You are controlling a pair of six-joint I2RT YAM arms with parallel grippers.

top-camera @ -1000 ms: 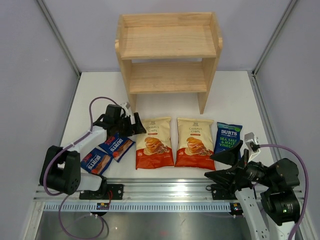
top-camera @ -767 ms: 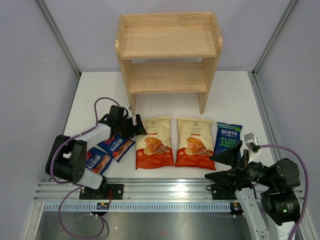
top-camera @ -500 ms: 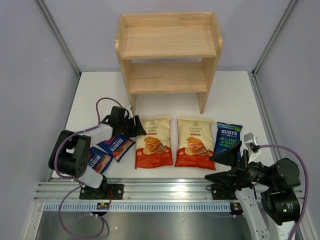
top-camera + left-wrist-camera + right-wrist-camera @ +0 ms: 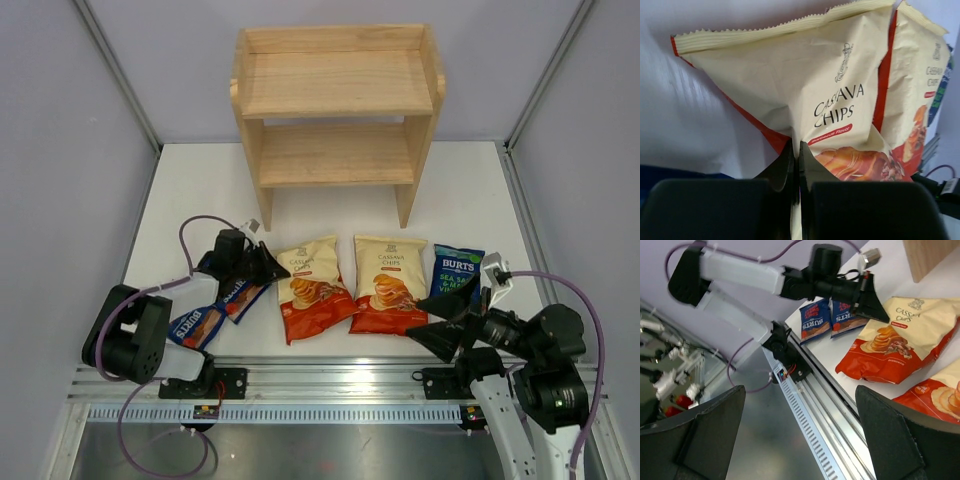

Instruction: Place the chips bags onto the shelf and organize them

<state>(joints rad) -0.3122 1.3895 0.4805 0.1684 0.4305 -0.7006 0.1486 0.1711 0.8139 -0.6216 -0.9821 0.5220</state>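
**Left bag** (image 4: 308,288): glossy cream-and-red pouch with a serrated top seam, lettered "CASSAVA CHIPS" and "Barbecue Flavor". It lies skewed on the table (image 4: 200,190) in front of the bare wooden shelf (image 4: 335,100). Your left gripper (image 4: 796,155) is clamped on its left edge. Its twin (image 4: 388,285) lies just beside it. Two dark blue "BURTS" bags (image 4: 237,293) lie to the left and a green-lettered bag (image 4: 455,272) to the right. Your right gripper (image 4: 440,322) gapes wide, holding nothing.

white table (image 4: 460,190), aluminium rail (image 4: 330,382), grey walls (image 4: 60,150)

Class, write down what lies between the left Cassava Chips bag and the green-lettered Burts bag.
The second Cassava Chips bag, lying flat; the top external view shows it.
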